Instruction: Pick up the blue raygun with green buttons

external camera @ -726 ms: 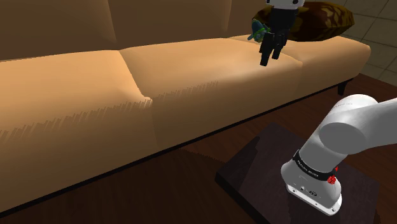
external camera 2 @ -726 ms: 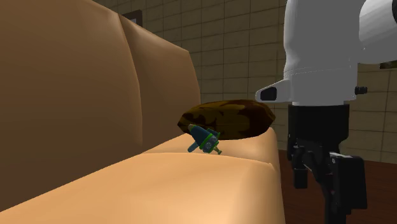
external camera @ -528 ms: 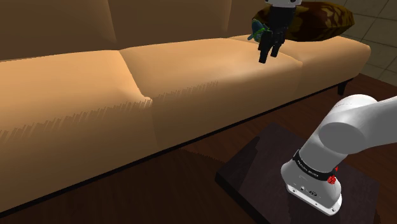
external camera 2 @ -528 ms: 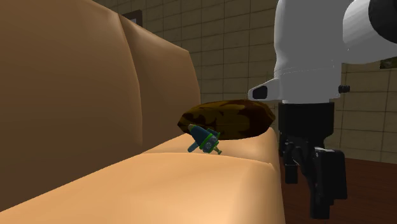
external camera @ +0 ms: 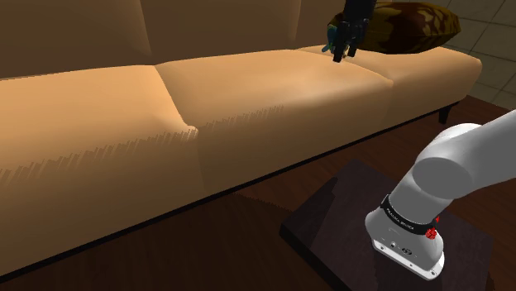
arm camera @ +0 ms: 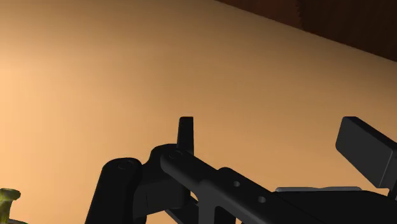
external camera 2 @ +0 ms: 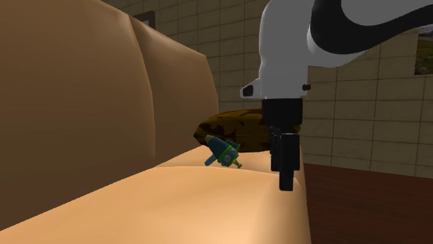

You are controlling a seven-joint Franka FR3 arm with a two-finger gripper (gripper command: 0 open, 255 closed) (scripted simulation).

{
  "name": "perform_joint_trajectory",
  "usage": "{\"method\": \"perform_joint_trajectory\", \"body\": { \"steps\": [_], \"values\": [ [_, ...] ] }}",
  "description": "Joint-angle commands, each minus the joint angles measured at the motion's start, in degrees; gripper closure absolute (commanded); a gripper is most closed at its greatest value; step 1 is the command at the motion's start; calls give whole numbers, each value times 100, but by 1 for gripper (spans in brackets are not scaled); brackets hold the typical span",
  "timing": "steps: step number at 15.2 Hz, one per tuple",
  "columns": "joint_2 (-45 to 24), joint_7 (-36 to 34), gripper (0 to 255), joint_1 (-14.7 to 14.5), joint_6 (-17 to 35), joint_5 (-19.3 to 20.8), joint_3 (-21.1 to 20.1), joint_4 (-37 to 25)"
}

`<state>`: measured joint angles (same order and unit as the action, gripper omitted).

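Observation:
The small blue raygun (external camera 2: 223, 152) with green parts lies on the tan sofa seat (external camera 2: 208, 201), right in front of a brown patterned cushion (external camera 2: 239, 127). In the shoulder view the raygun (external camera: 332, 35) peeks out beside my black gripper (external camera: 339, 56), which partly covers it. Seen from the second exterior view, my gripper (external camera 2: 285, 181) hangs just above the seat, a short way to the right of the raygun and apart from it. The wrist view shows the gripper (arm camera: 273, 143) open over bare sofa fabric, nothing between its fingers, and a green bit of the raygun (arm camera: 7, 200) off to one side.
The long tan sofa (external camera: 207, 107) has a tall backrest (external camera: 165, 29) behind the seat. The brown cushion (external camera: 413, 25) fills the sofa's far end. My dark stand (external camera: 331, 223) sits on a wood floor (external camera: 248, 231) in front of the sofa.
The gripper has moved further over the seat toward the backrest and the raygun, leftward in the second exterior view. The raygun has not moved.

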<state>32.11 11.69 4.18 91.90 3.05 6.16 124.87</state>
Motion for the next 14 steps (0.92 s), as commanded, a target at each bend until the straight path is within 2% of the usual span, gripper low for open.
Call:
{"method": "perform_joint_trajectory", "body": {
  "steps": [1, 8, 14],
  "values": [
    [-347, 192, 0, 43, 28, 35, 171, -370],
    [-1608, 864, 0, 171, 22, -62, 728, -1785],
    [-2855, 1485, 0, 349, -220, -422, 1181, -3339]
  ]
}}
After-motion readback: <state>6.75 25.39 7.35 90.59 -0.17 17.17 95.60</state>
